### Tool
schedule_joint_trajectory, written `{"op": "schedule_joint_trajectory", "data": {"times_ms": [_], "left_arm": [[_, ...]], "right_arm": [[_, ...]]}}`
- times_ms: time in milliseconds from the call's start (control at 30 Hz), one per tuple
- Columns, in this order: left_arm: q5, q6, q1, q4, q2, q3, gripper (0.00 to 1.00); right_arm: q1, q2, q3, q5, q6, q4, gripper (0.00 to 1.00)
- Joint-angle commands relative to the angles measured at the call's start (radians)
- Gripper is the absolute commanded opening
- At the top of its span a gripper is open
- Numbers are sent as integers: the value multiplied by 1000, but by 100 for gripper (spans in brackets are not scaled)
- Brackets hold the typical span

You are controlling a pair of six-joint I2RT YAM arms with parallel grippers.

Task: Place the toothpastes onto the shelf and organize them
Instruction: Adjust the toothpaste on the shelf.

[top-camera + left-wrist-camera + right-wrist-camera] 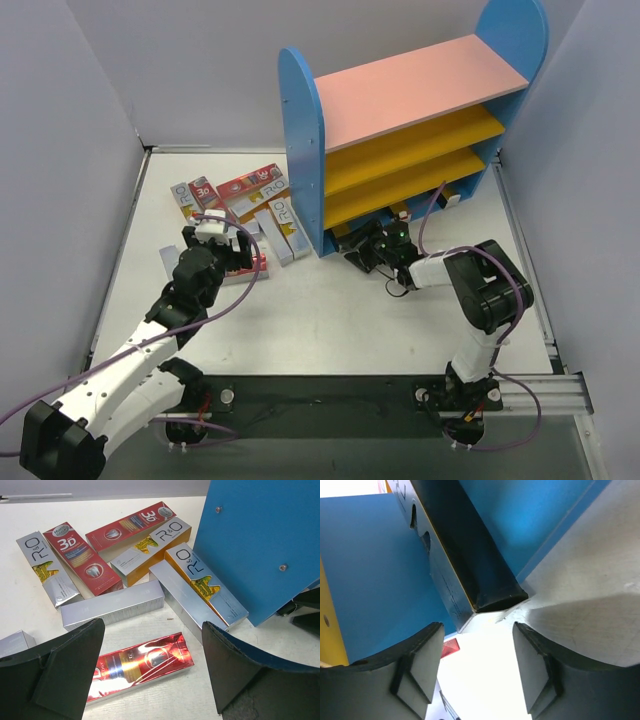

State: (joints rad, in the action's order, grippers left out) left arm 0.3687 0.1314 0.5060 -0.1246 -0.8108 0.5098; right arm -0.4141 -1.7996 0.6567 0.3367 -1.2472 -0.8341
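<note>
The white table (330, 320) lay beneath both pairs of fingers. The shelf (300, 130) stood straight ahead of the right fingers (425, 655) and off to the right of the left fingers (65, 665). Its blue side panel (260, 545) rose just beyond the left pair's right-hand tip.

A heap of toothpastes (250, 205) lay on the table just beyond the left fingers, reaching up to the foot of that panel. They were silver and red boxes lying flat, crossing one another at odd angles. A plain silver box (112, 605) lay crosswise just past the left fingertips. Nearer, a shiny red toothpaste box (140, 665) lay flat on the table under the gap between them. The left fingers were spread wide above it, with neither seen touching it.

The right fingers sat low at the shelf's bottom opening. They stood somewhat apart with nothing between the pads. A dark-ended toothpaste box (465, 555) slanted away just beyond their tips, against the shelf's blue surfaces, with its near corner pointing at the gap. I could not tell what that box rested on.
</note>
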Motion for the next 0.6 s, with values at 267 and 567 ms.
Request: {"op": "schedule_joint_trajectory", "data": {"times_ms": [267,567], "left_arm": [[3,-9,5,-63,24,-1,90],[-7,-9,28,-63,35,-4,90]], "right_arm": [[20,233,-147,-16,95,1,83],[31,707,-166,-197,431,647,100]]}}
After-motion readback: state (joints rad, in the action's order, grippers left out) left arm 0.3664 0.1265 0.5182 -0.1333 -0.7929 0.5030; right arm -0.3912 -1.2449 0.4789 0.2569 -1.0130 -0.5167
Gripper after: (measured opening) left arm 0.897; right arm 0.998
